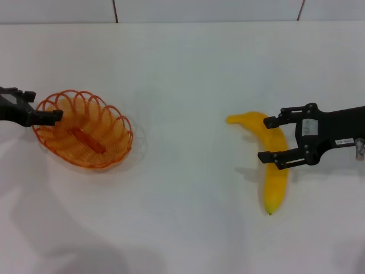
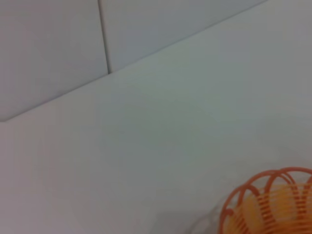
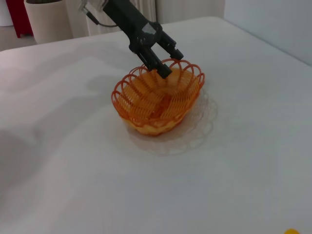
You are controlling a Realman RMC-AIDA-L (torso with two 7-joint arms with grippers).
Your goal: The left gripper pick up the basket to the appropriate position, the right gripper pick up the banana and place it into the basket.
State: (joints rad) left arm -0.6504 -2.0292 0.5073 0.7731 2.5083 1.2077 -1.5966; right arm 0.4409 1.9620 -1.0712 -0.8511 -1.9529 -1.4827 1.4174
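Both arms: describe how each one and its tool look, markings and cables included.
The left tool is a black two-fingered claw on a black arm; the right wrist view shows a white cuff and a thin cable farther up that arm. It carries no label. The right tool is also a black two-fingered claw with visible bolts, marked by a small white label on its body and another on the black arm behind it.

A bare indoor test room, likely a lab: a plain white table (image 1: 182, 68) against white wall panels (image 2: 48, 48), with a beige bin (image 3: 48, 19) standing beyond.
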